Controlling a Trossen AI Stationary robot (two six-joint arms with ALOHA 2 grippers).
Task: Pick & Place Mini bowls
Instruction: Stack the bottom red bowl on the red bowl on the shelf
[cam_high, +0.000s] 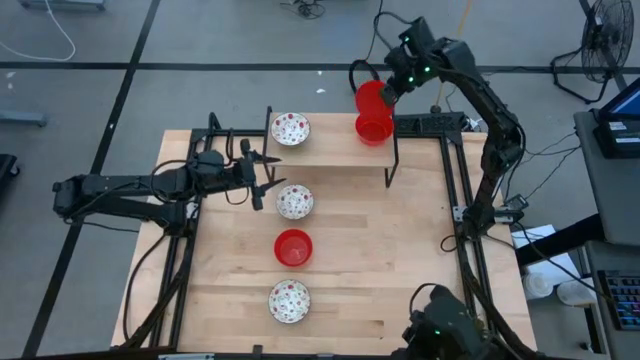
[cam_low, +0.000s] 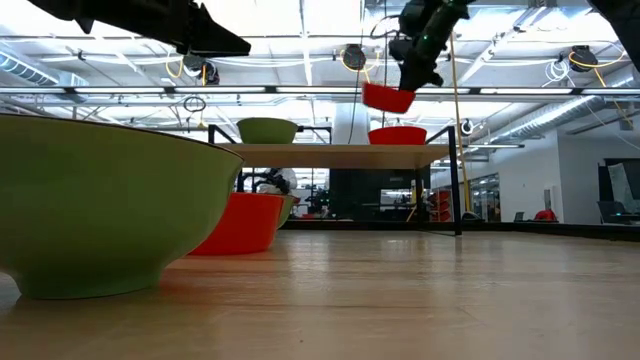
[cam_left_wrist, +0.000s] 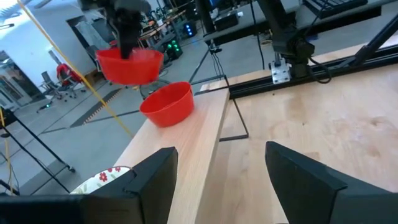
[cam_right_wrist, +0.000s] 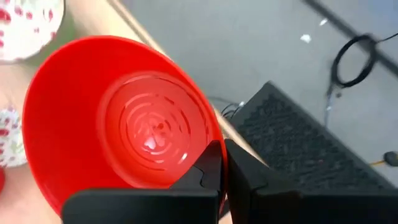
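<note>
Pinching red bowl (cam_right_wrist: 124, 124) rim between jaws

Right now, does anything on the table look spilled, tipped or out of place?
Nothing is spilled or damaged. The right gripper holds one red bowl by its rim, tilted in the air above another red bowl on the raised shelf. The bowls on the table sit upright.

A robotics lab or workshop: beyond the table (cam_low: 420, 300) are exposed ceiling trusses (cam_low: 300, 90), equipment racks, and a floor fan (cam_high: 605, 40).
</note>
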